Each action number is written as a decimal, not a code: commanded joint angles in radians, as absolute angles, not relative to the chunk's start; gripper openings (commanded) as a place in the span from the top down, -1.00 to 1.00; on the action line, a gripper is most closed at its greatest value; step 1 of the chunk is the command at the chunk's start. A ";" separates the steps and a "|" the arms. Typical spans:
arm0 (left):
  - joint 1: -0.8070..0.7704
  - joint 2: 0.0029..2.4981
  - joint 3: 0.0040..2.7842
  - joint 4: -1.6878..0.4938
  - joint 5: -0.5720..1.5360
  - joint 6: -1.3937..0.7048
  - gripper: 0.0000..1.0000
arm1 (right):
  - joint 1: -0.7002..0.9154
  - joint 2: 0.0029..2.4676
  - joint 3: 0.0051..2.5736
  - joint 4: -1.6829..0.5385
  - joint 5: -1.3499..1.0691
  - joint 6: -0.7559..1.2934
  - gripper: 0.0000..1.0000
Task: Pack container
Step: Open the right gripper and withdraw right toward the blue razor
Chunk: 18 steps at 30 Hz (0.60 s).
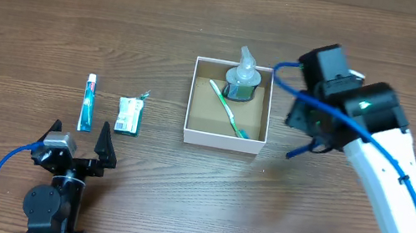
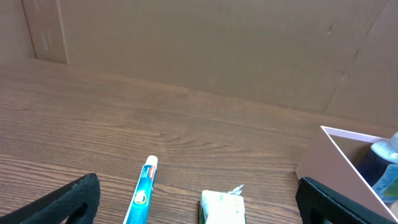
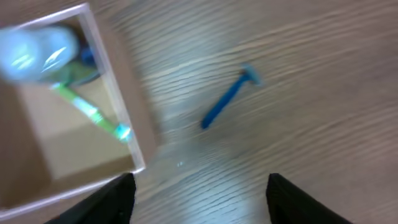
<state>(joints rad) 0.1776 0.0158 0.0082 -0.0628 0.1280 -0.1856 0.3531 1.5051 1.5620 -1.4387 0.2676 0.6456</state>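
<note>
Three outside the box (image 1: 221, 141): toothpaste (image 1: 88, 102), packet (image 1: 129, 115), razor (image 3: 227, 102)
Right gripper (image 3: 202, 199): part open, empty, over razor
Left gripper (image 1: 79, 142): wide open, empty
Tip: straddle handle crosswise, get low before closing

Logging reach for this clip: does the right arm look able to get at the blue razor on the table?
Probably yes. The blue razor lies on bare table beside the container, apart from its wall, and the right pincer hangs open above it with nothing between.
</note>
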 commanded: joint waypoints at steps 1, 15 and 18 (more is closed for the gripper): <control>0.183 0.006 0.005 -0.064 0.142 -0.202 -1.00 | 0.205 1.504 1.458 -1.399 0.267 0.715 -0.43; 0.183 0.006 0.005 -0.064 0.142 -0.202 -1.00 | 0.101 1.505 0.986 -0.904 -0.027 0.883 -0.01; 0.183 0.006 0.005 -0.064 0.142 -0.202 -1.00 | 0.104 1.508 0.960 -0.894 -0.008 0.950 -0.02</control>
